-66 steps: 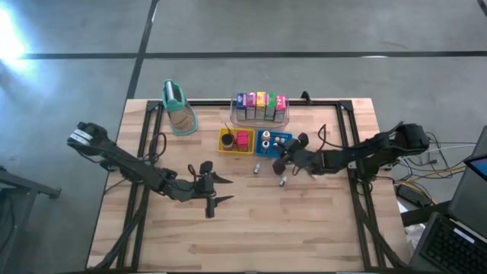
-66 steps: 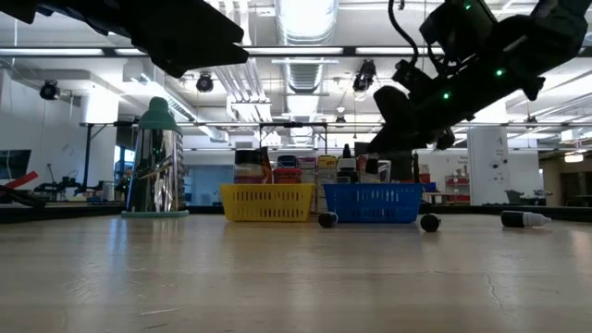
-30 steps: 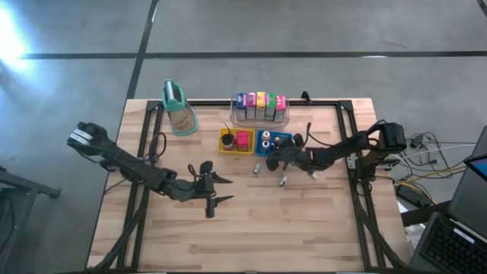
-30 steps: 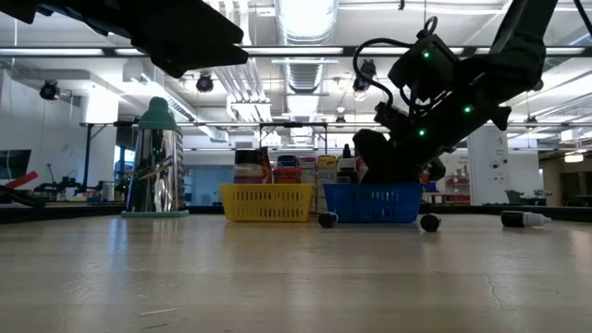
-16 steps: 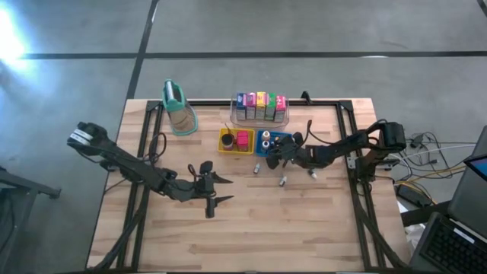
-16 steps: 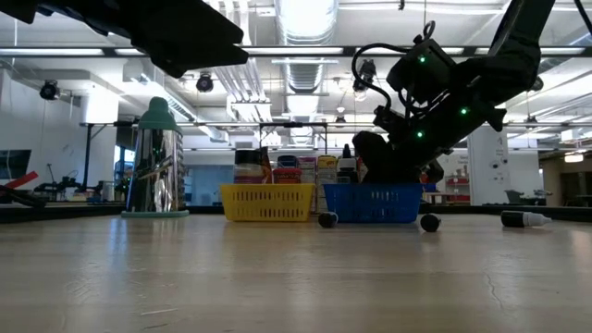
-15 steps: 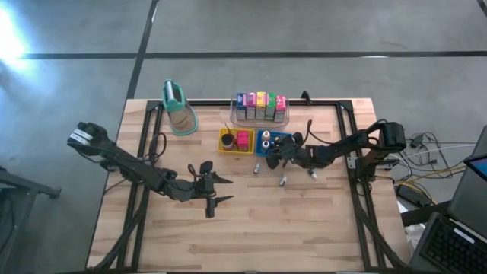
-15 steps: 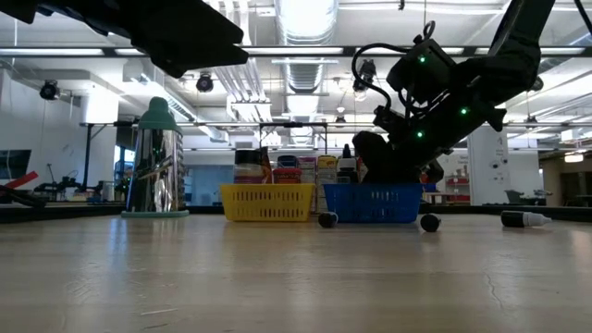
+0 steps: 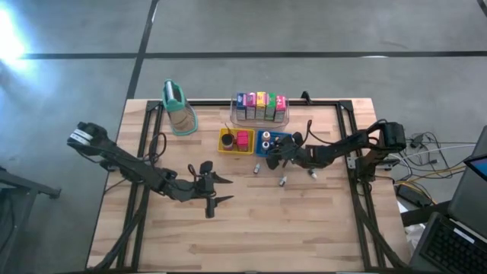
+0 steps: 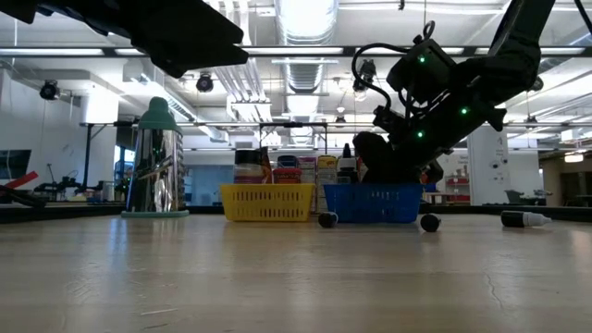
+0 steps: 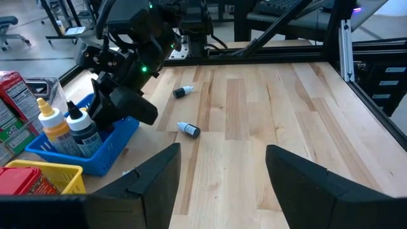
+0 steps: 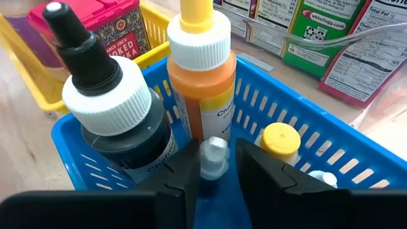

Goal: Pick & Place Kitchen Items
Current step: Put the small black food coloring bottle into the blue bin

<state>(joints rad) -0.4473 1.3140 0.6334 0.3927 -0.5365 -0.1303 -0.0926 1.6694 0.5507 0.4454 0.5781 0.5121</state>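
The right end effector (image 12: 213,166) has let go of a small white-capped bottle (image 12: 213,154) low inside the blue basket (image 12: 89,166); the left end effector (image 11: 219,178) waits open above the worktop (image 11: 267,121).

Bottles (image 12: 148,121) in basket (image 12: 305,149), upright

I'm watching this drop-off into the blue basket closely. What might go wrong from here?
1. The right claw has a small white-capped bottle between its fingers in the crowded blue basket; now let go, it may topple onto the orange bottle or the black one.
2. Pulling out, the claw may knock those bottles.
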